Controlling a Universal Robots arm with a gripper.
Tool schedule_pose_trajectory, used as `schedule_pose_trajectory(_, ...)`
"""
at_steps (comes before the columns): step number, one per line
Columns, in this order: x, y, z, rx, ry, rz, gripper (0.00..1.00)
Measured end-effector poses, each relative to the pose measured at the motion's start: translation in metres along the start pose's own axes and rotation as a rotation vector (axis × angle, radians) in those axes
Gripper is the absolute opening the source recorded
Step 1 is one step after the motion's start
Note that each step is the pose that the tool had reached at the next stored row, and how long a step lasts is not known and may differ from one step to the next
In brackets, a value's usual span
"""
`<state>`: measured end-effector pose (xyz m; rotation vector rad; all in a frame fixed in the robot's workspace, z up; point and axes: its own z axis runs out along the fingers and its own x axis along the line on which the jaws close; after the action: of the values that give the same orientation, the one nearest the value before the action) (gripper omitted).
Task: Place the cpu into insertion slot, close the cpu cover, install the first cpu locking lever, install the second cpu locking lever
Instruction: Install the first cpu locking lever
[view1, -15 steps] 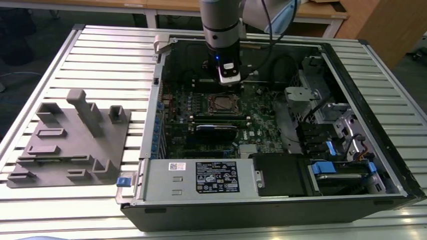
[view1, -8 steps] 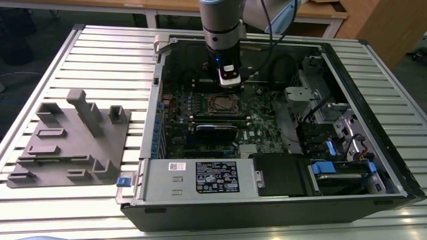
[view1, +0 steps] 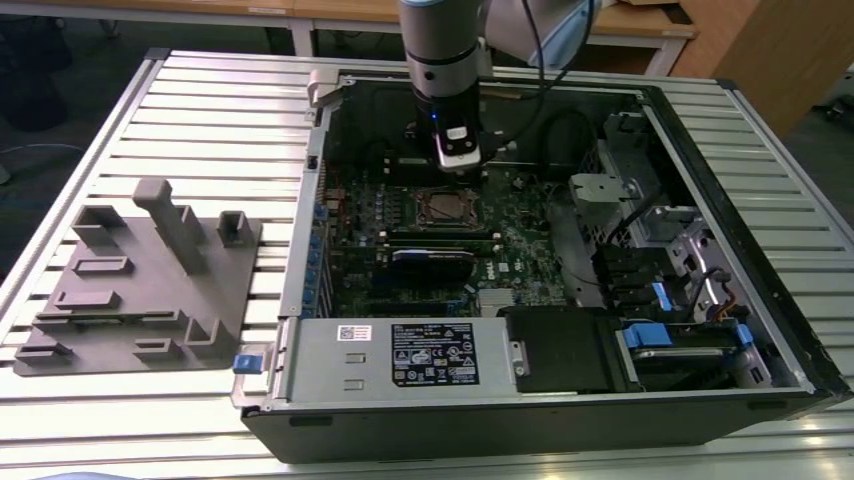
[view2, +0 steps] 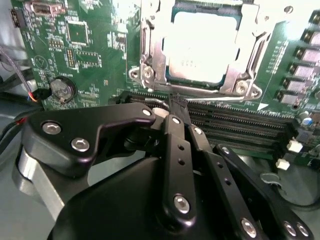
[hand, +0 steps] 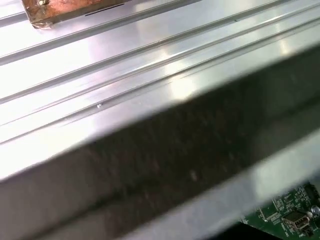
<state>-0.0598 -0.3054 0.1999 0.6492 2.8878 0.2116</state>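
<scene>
inside the open computer case (view1: 534, 430), the cpu (view2: 200, 47) lies flat in the insertion slot (view1: 447, 207), its edges square with the long memory slots (view2: 240, 120). the cpu cover (view2: 152, 50) frames it. the gripper (view2: 177, 102) hangs at the socket's edge beside those slots, fingers (view2: 175, 145) pressed together. a white printed label (view1: 433, 353) sits on the power supply.
</scene>
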Motion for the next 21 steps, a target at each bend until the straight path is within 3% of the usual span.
schedule_pose_trajectory(10,0.0005,0.0008,0.0006,0.011,-0.0055,0.0,0.11)
schedule_pose_trajectory(15,0.0002,-0.0002,0.0012,0.023,-0.0119,-0.003,0.11)
schedule_pose_trajectory(21,0.0005,0.0004,0.0013,0.024,-0.0125,-0.003,0.11)
